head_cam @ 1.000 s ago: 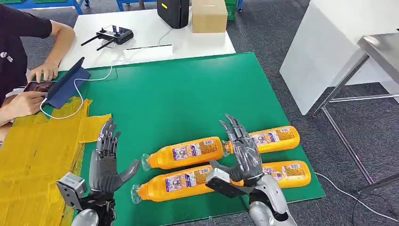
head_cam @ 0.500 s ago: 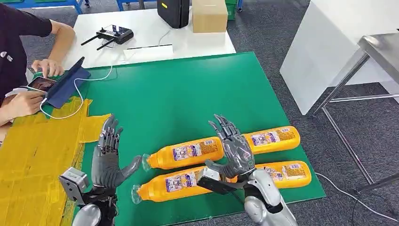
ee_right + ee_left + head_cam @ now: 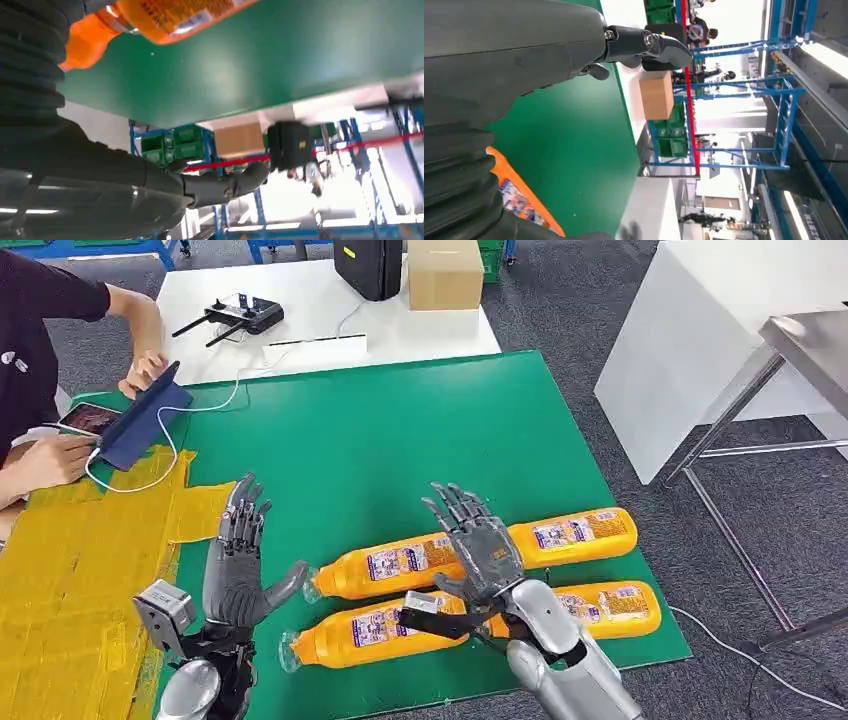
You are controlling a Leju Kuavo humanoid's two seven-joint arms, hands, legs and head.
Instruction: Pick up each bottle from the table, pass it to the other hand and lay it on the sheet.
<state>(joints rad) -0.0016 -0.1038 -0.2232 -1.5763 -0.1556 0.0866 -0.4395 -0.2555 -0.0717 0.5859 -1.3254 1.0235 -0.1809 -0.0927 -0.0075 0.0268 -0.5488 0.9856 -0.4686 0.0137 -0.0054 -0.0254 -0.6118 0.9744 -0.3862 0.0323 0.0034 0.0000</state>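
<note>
Head view: four orange bottles lie on their sides on the green mat (image 3: 400,430) covering the desk, in two rows. Back-left bottle (image 3: 390,565) and back-right bottle (image 3: 575,533) lie end to end; front-left bottle (image 3: 365,632) and front-right bottle (image 3: 610,604) lie just nearer the robot. Caps of the two left bottles point toward the left robot hand.

Right robot hand (image 3: 475,550) is released, fingers spread, palm down, hovering over the gap between the two back bottles; cannot tell if it touches either. Grasping nothing.

Left robot hand (image 3: 238,560) is released too, fingers up and apart, thumb out toward the back-left bottle's cap, near it but apart. Holds nothing.

Yellow sheet (image 3: 70,570) lies at the left of the mat, beside the left robot hand, no bottle on it.

Person (image 3: 40,350) sits at the far left, one hand on a tablet (image 3: 140,425) in a blue case, white cable running from it. White table (image 3: 320,310) behind carries a black controller (image 3: 240,312), a cardboard box (image 3: 445,272) and a black case (image 3: 368,265).

Right wrist view: orange bottle neck close by the hand over the mat.
</note>
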